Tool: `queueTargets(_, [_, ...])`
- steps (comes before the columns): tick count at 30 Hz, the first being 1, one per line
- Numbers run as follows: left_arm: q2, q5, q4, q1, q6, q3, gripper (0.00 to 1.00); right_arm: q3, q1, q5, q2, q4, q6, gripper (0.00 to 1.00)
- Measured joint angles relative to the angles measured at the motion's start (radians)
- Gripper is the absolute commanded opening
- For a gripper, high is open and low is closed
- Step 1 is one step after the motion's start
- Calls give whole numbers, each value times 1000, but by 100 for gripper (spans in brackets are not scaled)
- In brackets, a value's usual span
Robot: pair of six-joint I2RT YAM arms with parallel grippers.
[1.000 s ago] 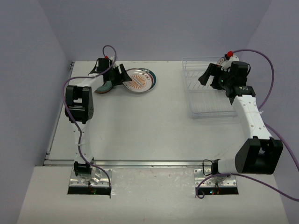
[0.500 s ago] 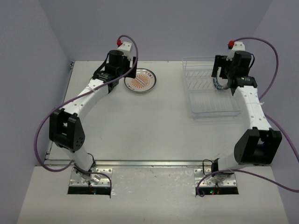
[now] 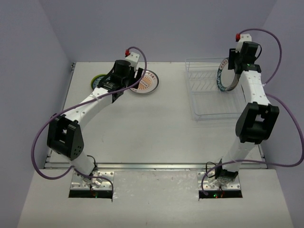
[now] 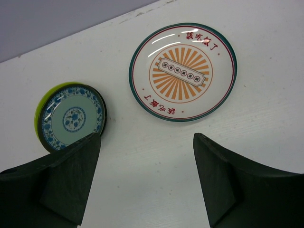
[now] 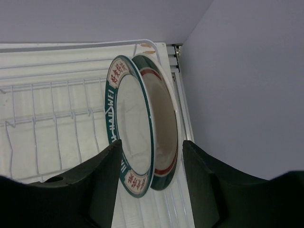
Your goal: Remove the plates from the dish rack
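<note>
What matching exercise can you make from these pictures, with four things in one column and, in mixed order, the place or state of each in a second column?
Column one:
1. sunburst plate
2. blue-patterned plate
3. teal-rimmed plate
4. left claw

Column two:
A. rests on the green plate
B. open, holding nothing
C. lies flat, to the right of the green plate
D. stands on edge in the dish rack

Pairs: 1-C, 2-A, 3-D, 4-B.
</note>
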Motion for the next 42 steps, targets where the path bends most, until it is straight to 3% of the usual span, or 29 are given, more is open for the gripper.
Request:
queueTargets(10, [0, 3, 1, 0, 1, 0, 77, 106, 1, 21, 177, 25, -80, 33])
queueTargets(19, [0, 4, 0, 0, 1, 0, 78, 111, -1, 0, 230, 13, -96, 0])
queueTargets(24, [2, 4, -2, 0, 1, 0, 79, 122, -2, 3, 228, -9, -98, 0])
queueTargets(27, [6, 3, -6, 0, -1, 0, 90, 122, -1, 3, 215, -25, -95, 0])
queueTargets(33, [32, 3, -20, 7, -28, 28, 95, 175, 2, 35, 128, -70, -101, 0])
queueTargets(37, [36, 122, -37, 54, -70, 60, 95, 233, 19, -8, 26, -49, -93, 0])
queueTargets(42, [-11, 506, 22, 200, -173, 49, 90, 230, 42, -279, -164, -45, -38, 0])
